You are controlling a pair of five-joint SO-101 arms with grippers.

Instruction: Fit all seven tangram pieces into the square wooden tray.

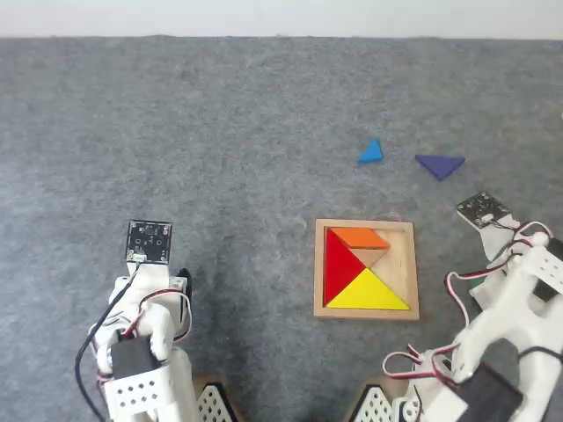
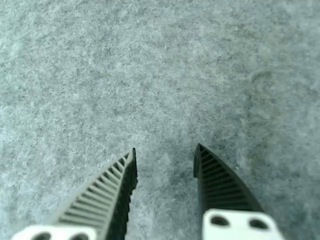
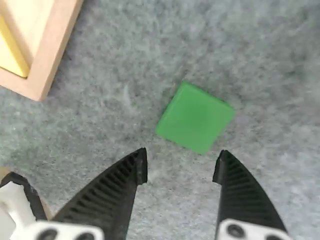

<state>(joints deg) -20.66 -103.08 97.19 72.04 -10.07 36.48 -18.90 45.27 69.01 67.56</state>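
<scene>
Right wrist view shows the green square (image 3: 195, 117) flat on the carpet (image 3: 280, 60), just ahead of the right gripper (image 3: 182, 151), whose jaws stand wide and empty. The square lies turned, corners toward the jaws. The tray (image 3: 50, 55) is near on the left, with bare wood on its right side. The left gripper (image 2: 166, 148), also parted and empty, is well apart from both.

Square wooden tray (image 1: 365, 314): one
Tangram pieces in sight: seven
In tray: four – orange parallelogram (image 1: 359, 237), red triangle (image 1: 338, 265), yellow triangle (image 1: 369, 293), tan triangle
Loose on counter (image 1: 220, 132): three – light blue triangle (image 1: 371, 153), dark blue triangle (image 1: 439, 164), green square (image 3: 195, 117)
By shape: five triangles, one parallelogram, one square
By colour: one of each, seven colours
Counter: one, grey
Arms: two – left arm (image 1: 141, 343), right arm (image 1: 501, 334)
Jaws: two pairs, one pair per arm
</scene>
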